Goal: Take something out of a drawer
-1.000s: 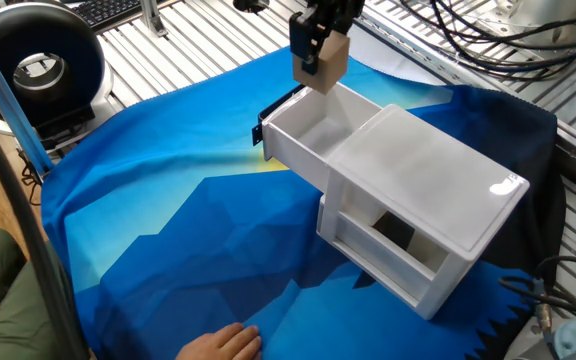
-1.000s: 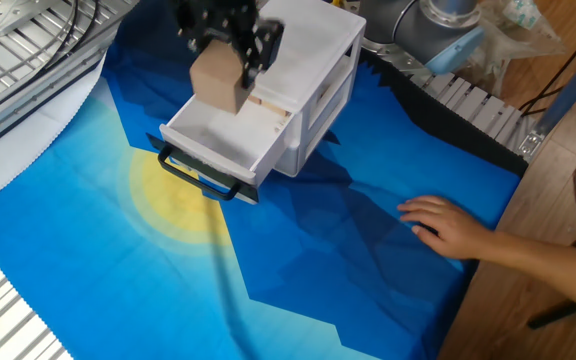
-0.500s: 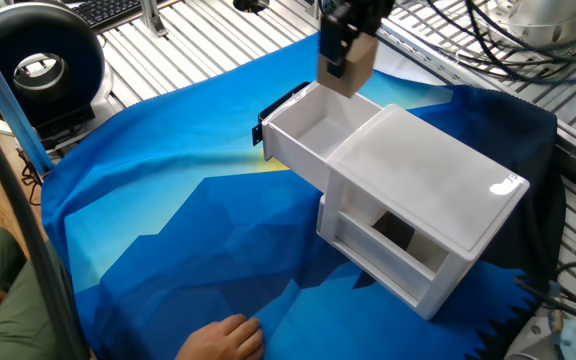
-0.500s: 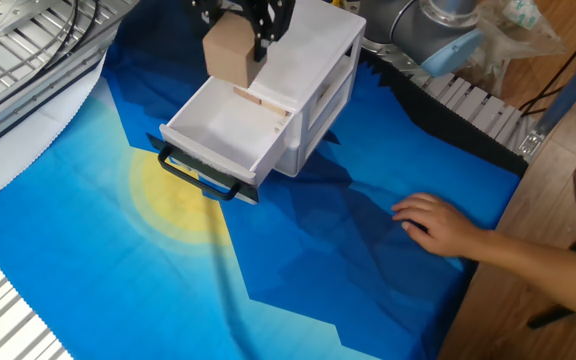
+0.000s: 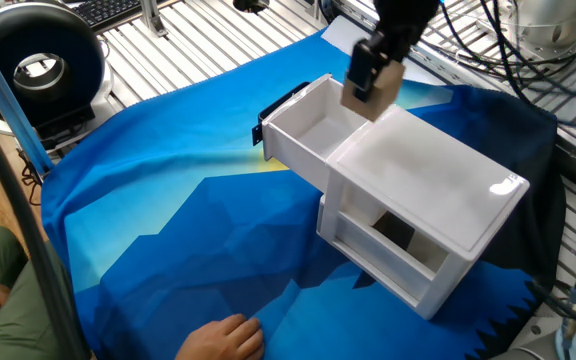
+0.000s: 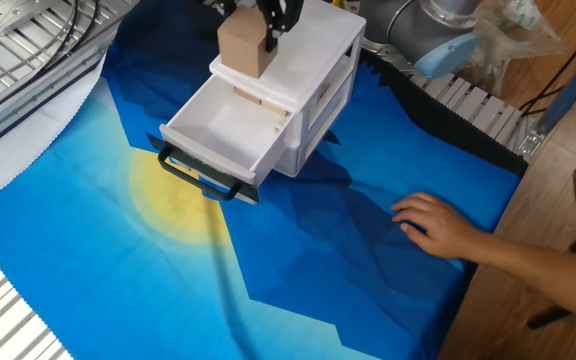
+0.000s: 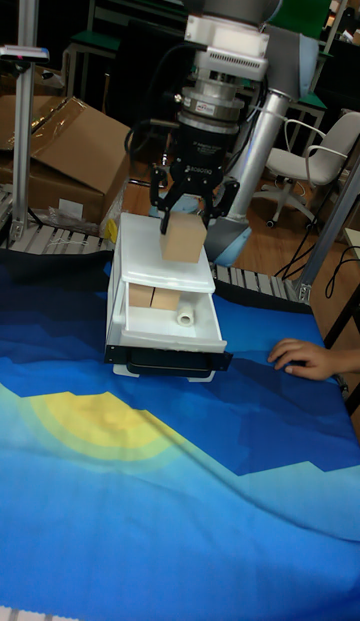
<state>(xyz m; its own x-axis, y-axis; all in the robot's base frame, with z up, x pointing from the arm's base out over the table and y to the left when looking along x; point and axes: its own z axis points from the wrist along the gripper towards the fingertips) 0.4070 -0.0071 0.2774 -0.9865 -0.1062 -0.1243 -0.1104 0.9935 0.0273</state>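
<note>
Gripper [image 7: 184,224] jaws pinching the tan cube [image 7: 183,238], hanging just over the white box top [image 5: 423,175], open drawer [image 6: 218,125] below.

Silver-grey arm [image 7: 225,21] — black cables

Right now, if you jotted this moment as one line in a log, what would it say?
gripper: shut on wooden cube | cube: lifted clear, above box top | drawer: open | person's hand: resting on cloth
</note>
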